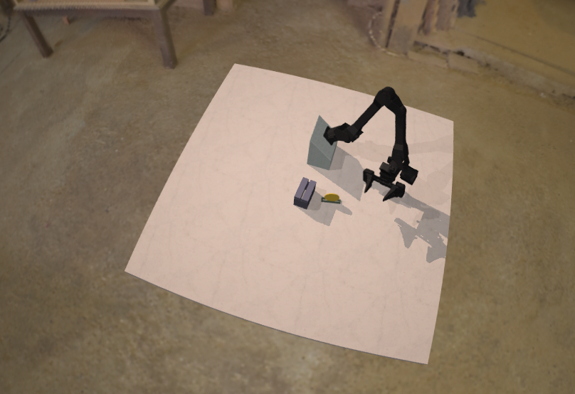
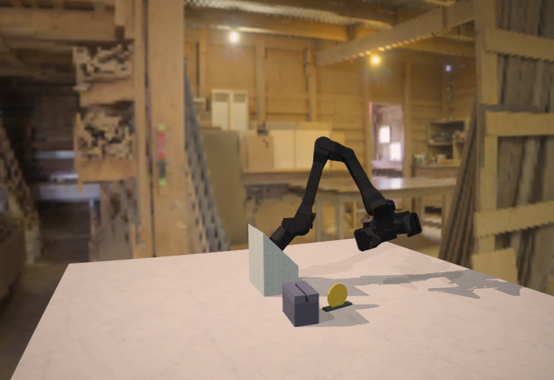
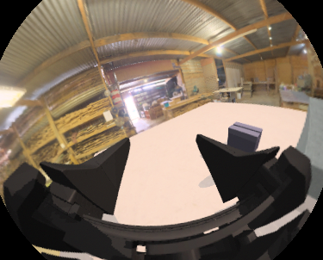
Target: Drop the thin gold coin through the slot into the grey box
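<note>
On the pale worktop (image 1: pixel 260 250) the arm (image 2: pixel 344 174) arches up from behind a grey wedge block (image 2: pixel 268 268), its tool (image 1: pixel 381 186) hanging above the surface to the right of the task's things, fingers spread wide and gripping nothing. The grey box (image 2: pixel 300 304), slot along its lid, sits near the wedge. Just right of it, well apart from the tool, the gold coin (image 2: pixel 336 295) stands on edge in its dark-green holder (image 2: pixel 337 306). The wrist view shows only the box; the coin is probably hidden behind a finger (image 3: pixel 231 165).
</note>
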Available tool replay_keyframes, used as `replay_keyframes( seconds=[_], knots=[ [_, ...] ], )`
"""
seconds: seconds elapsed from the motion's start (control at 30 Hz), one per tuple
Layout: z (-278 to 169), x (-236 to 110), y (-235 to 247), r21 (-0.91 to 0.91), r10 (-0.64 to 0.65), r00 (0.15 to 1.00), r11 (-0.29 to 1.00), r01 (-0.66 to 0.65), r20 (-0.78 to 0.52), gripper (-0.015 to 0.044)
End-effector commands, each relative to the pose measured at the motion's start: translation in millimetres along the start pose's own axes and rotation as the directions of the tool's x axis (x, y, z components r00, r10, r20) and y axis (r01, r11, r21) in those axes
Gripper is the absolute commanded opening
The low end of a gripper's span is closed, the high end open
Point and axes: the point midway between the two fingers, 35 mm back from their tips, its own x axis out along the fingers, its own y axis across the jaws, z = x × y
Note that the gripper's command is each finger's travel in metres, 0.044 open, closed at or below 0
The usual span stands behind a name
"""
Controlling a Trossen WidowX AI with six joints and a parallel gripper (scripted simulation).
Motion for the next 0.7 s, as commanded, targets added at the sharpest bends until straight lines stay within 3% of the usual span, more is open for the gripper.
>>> replay_keyframes(
  seconds=[0.0, 0.13, 0.27, 0.47, 0.67],
  knots=[
    [-1, 2, -1, -0.009, -0.008, 1.000, 1.000, 0.008, -0.004, 0.0374],
    [-11, 33, -29, -0.182, -0.190, 0.978, 0.968, 0.171, -0.091, 0.0269],
    [-16, 61, -72, -0.345, -0.436, 0.880, 0.869, 0.355, -0.192, 0.0164],
    [-4, 77, -134, -0.447, -0.719, 0.609, 0.690, 0.569, -0.334, 0.0161],
    [3, 68, -170, -0.465, -0.788, 0.263, 0.558, 0.687, -0.557, 0.0161]
  ],
)
